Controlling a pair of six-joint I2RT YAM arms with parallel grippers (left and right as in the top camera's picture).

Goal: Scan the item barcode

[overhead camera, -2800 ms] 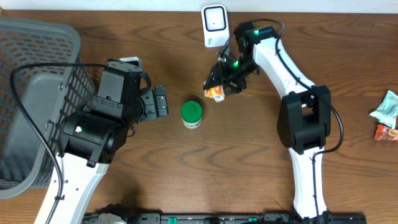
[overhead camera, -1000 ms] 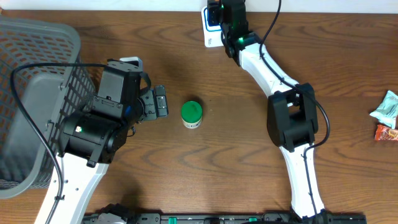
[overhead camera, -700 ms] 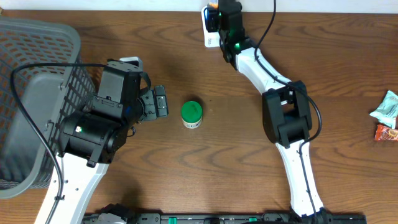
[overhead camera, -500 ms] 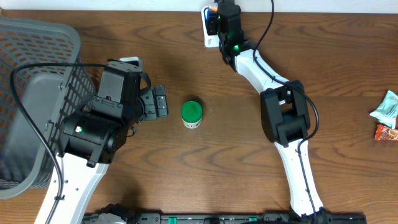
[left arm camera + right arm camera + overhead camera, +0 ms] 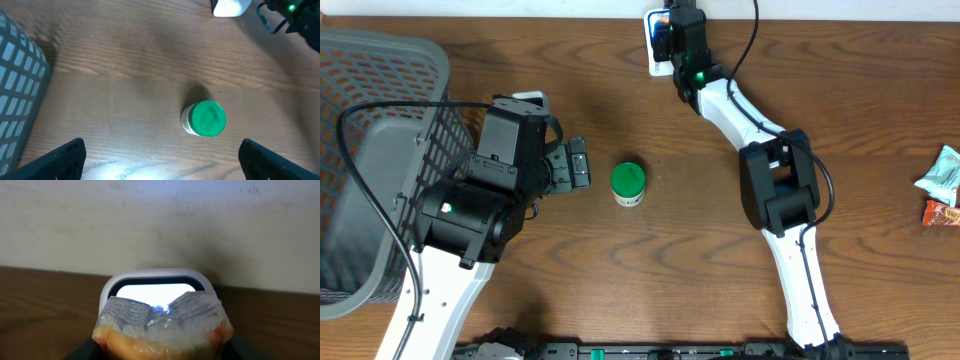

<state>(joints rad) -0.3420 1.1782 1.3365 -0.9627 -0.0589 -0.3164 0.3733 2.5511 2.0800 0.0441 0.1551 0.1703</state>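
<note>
Right claw (image 5: 672, 28) holds packet (image 5: 162, 324) before lit scanner (image 5: 155, 276).

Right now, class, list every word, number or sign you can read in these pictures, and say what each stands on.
No text is legible in any view.
Grey print on the crinkled clear-and-orange plastic packet, held before the white box-shaped scanner: too blurred.
On the green-lidded white jar: nothing readable.
On the teal wrapper and red wrapper, far right in the overhead view: too small.
</note>
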